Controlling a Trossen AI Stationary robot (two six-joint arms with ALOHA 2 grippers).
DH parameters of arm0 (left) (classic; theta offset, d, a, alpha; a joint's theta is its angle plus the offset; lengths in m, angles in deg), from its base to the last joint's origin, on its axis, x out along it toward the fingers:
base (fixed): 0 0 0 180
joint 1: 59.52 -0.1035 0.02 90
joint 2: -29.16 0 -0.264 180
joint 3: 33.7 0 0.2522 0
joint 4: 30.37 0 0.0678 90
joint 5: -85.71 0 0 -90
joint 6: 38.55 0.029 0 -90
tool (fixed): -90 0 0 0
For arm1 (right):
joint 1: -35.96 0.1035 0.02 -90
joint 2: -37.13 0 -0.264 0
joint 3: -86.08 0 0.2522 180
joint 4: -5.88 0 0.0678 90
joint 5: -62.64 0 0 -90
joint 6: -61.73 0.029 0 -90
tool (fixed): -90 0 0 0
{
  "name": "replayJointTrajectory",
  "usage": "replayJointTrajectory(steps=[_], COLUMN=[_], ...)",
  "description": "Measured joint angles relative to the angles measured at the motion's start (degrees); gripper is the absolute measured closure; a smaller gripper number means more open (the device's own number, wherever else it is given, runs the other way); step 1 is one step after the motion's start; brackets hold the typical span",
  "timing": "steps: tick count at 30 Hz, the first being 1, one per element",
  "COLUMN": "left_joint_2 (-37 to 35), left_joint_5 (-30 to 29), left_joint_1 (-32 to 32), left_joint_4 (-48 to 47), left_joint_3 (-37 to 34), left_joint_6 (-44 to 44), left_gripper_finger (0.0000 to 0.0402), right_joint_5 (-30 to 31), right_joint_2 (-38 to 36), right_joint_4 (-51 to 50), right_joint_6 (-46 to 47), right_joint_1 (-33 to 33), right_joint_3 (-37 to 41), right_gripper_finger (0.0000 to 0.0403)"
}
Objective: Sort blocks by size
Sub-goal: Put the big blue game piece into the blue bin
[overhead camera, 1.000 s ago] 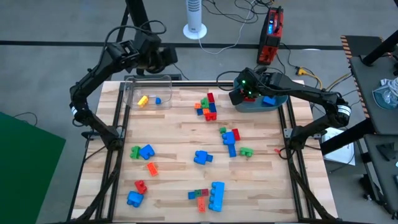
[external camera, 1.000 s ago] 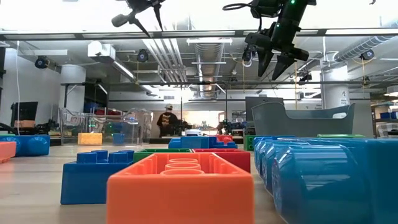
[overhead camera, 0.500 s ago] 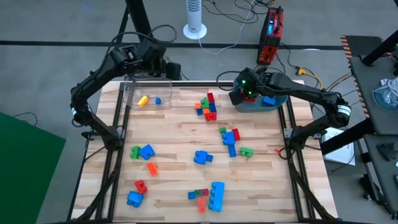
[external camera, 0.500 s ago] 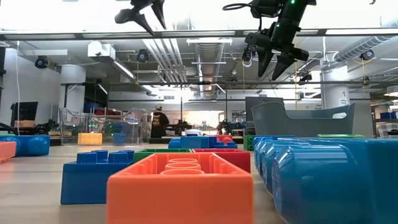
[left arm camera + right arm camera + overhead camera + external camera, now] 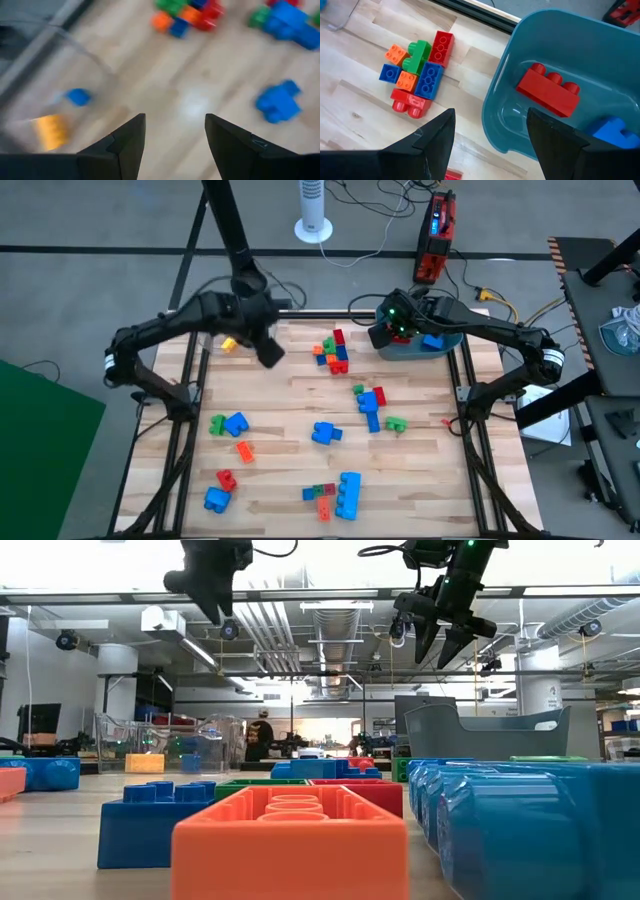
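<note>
Several blocks lie scattered on the wooden table: a mixed cluster (image 5: 333, 350) at the far middle, blue chunky ones (image 5: 372, 402) (image 5: 326, 433) (image 5: 347, 495) and small ones (image 5: 244, 449). A yellow block (image 5: 50, 131) and a small blue one (image 5: 78, 96) lie in the clear box (image 5: 35, 65). The teal tub (image 5: 555, 45) holds a red brick (image 5: 547, 90) and a blue one (image 5: 615, 132). My left gripper (image 5: 268, 352) hangs open above bare wood beside the clear box. My right gripper (image 5: 490, 112) hangs open over the tub's left rim.
Black frame rails (image 5: 190, 380) run along the table's left and right edges. The teal tub (image 5: 430, 345) stands at the far right corner. Bare wood (image 5: 290, 395) lies between the left blocks and the middle ones. Large orange and blue bricks (image 5: 290, 830) fill the low view's foreground.
My left gripper has swung from above the clear box's far side toward the table's near edge and now hangs over the wood to the right of the box.
</note>
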Motion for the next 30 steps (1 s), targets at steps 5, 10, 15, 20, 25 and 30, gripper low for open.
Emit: replayJointTrajectory(steps=[5,10,15,20,25,30], left_joint_2=[-6.44,-10.57,-12.90,-13.87,-13.71,-13.69], left_joint_5=[6.22,6.62,9.84,12.63,12.63,12.60], left_joint_1=[5.17,10.10,14.47,18.33,20.29,20.30], left_joint_4=[11.22,14.94,14.66,13.20,11.61,10.87], left_joint_3=[-13.05,-20.87,-24.20,-24.54,-23.36,-23.30], left_joint_6=[-4.21,-11.64,-19.05,-26.73,-29.85,-29.84], left_gripper_finger=[0.0210,0.0210,0.0210,0.0210,0.0210,0.0210], right_joint_5=[0.33,0.33,0.33,0.34,-4.46,-9.15], right_joint_2=[0.00,0.00,0.00,0.00,0.00,0.00], right_joint_4=[3.94,5.81,5.86,8.57,11.75,14.46], right_joint_6=[0.00,0.00,0.00,0.00,-1.83,-4.08], right_joint_1=[0.00,-0.01,-0.02,-0.02,0.17,2.79], right_joint_3=[0.00,0.00,0.00,0.00,0.00,0.00], right_gripper_finger=[0.0170,0.0170,0.0170,0.0170,0.0170,0.0170])
